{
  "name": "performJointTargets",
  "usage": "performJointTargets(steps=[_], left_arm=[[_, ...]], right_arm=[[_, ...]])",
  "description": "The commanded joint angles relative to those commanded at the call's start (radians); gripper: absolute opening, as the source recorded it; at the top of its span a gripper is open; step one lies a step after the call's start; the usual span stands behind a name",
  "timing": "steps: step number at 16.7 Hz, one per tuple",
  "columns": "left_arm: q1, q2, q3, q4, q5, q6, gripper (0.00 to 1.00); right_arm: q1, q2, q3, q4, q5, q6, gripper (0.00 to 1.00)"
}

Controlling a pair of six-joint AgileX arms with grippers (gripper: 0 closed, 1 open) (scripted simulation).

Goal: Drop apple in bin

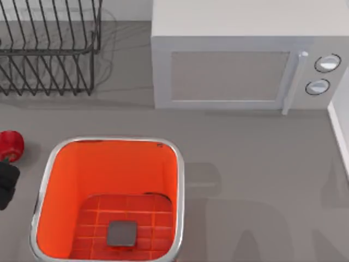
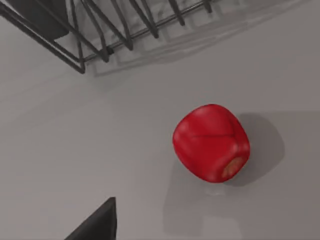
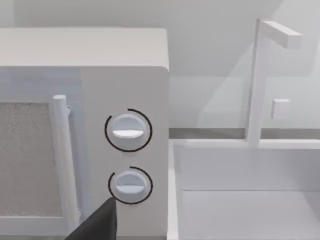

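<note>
Glossy red round apple (image 2: 211, 143) lies free on the grey table (image 1: 245, 164), near my left gripper (image 1: 6, 180), whose grip I cannot tell.

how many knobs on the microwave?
2. Both sit on the microwave front at its right end, beside the door handle: upper knob, lower knob directly below it. No others visible on the faces shown.

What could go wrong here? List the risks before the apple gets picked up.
1. The small glossy red apple lies on the grey table at the top view's left edge, outside the large orange-red bin; being round, it may roll if the left hand nudges it.
2. The bin's silver rim stands between apple and opening; a low carry could clip it.
</note>
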Motion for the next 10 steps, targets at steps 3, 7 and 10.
performJointTargets(steps=[3,7,10], left_arm=[[0.011,0.221,0.176,-0.118,0.011,0.154,1.0],[0.026,0.522,0.416,-0.278,0.026,0.36,1.0],[0.038,0.736,0.589,-0.391,0.036,0.505,1.0]], right_arm=[[0.0,0.0,0.0,0.0,0.0,0.0,1.0],[0.0,0.0,0.0,0.0,0.0,0.0,1.0],[0.0,0.0,0.0,0.0,0.0,0.0,1.0]])
